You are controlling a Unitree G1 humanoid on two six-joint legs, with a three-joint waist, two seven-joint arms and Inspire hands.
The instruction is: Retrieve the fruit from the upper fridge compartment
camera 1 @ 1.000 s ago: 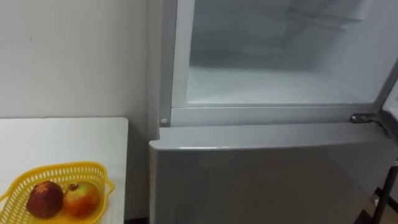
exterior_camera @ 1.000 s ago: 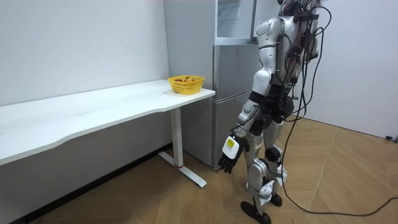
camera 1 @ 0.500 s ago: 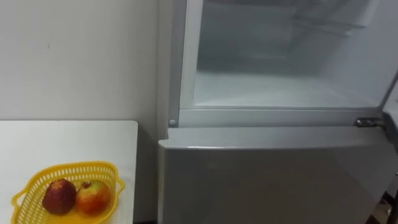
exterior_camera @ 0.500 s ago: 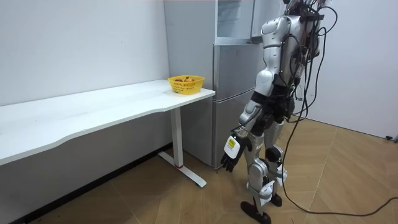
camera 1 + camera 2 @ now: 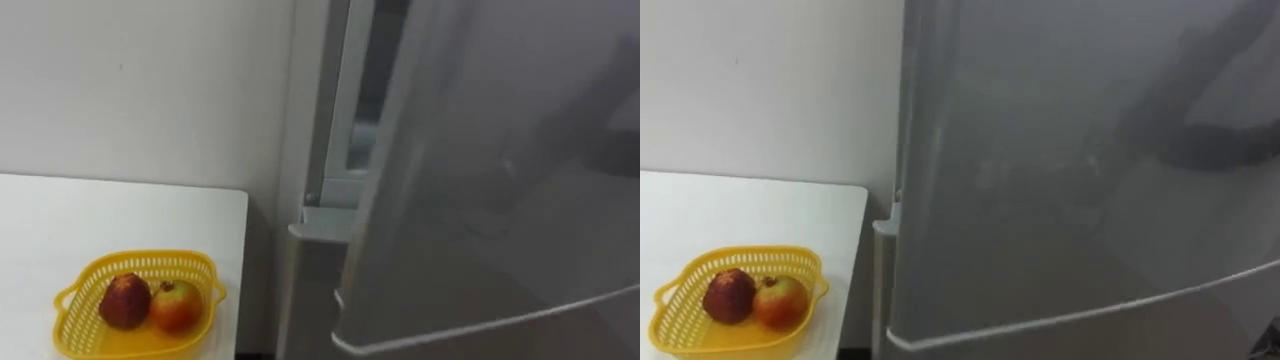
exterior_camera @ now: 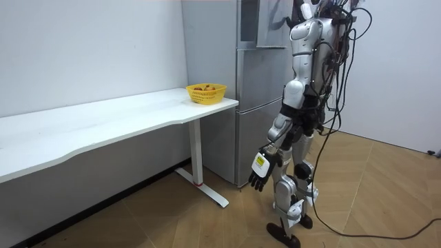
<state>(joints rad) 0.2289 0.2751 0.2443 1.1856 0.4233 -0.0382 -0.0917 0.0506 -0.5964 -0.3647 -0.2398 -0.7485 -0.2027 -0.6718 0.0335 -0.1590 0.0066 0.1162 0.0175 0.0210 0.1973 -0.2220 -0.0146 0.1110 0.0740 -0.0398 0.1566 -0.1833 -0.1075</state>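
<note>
The grey upper fridge door [image 5: 500, 180] stands nearly closed right in front of me, and a narrow strip of the white upper compartment [image 5: 365, 135] shows past its left edge. In the room view I stand facing the fridge, with the upper door [image 6: 272, 24] at head height. My left hand [image 6: 260, 170] hangs open by my thigh, holding nothing. A yellow basket [image 5: 140, 262] on the white table [image 5: 60, 215] holds a dark red fruit [image 5: 125, 300] and an apple [image 5: 177, 305].
The long white table [image 6: 103, 120] runs along the wall on the room view's left and ends beside the fridge. The lower fridge door [image 6: 258, 110] is closed. Wooden floor [image 6: 372, 200] lies open behind me.
The upper fridge door has swung from wide open to nearly closed, covering the empty compartment. My view has shifted a little. My left hand still hangs at my side.
</note>
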